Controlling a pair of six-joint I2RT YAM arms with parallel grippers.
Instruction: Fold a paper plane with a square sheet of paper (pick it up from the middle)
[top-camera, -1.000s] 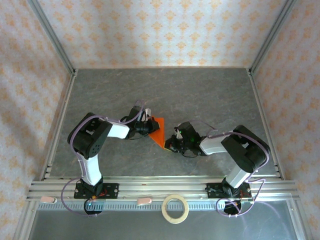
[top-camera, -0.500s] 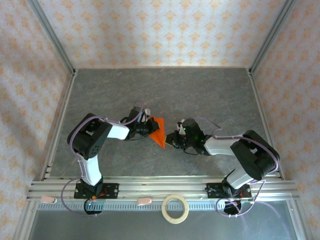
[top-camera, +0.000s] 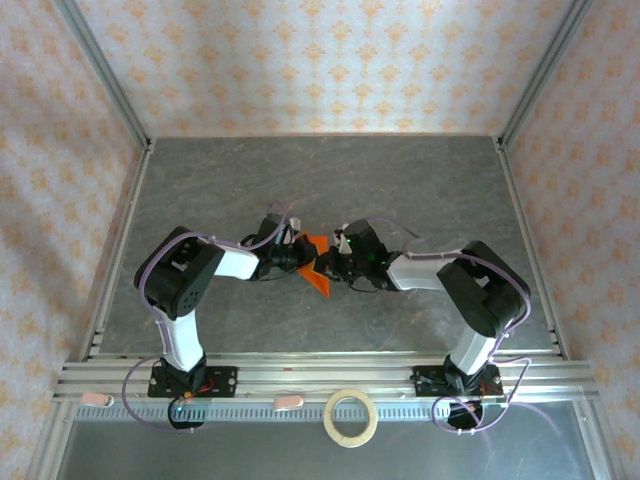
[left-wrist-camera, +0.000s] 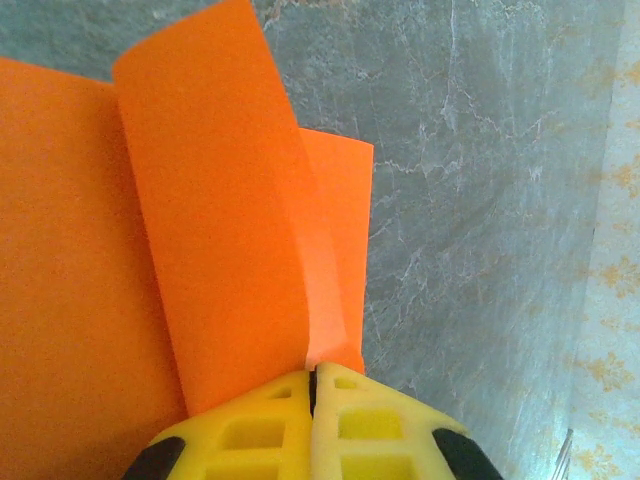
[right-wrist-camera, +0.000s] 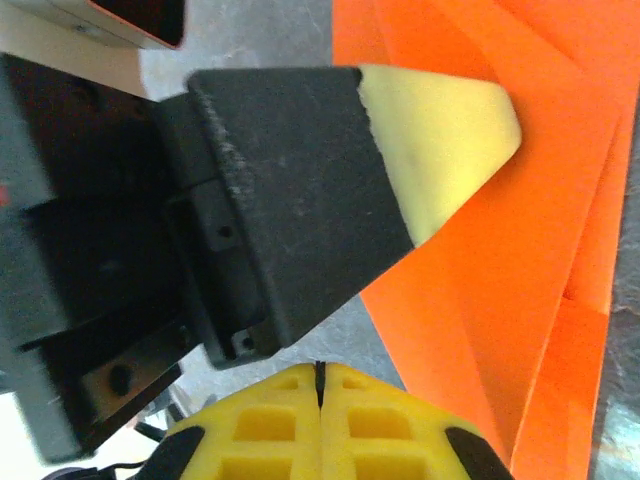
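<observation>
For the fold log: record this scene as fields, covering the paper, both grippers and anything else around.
paper plane: orange, partly folded, one flap raised off the table
left gripper: shut, apparently pinching that flap
right gripper: shut, close beside the left gripper, at the paper's edge
tape ring: at the near rail, apart from both arms

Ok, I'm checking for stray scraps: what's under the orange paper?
The grey table shows past the edges of the paper plane; anything beneath its folded layers is hidden.
</observation>
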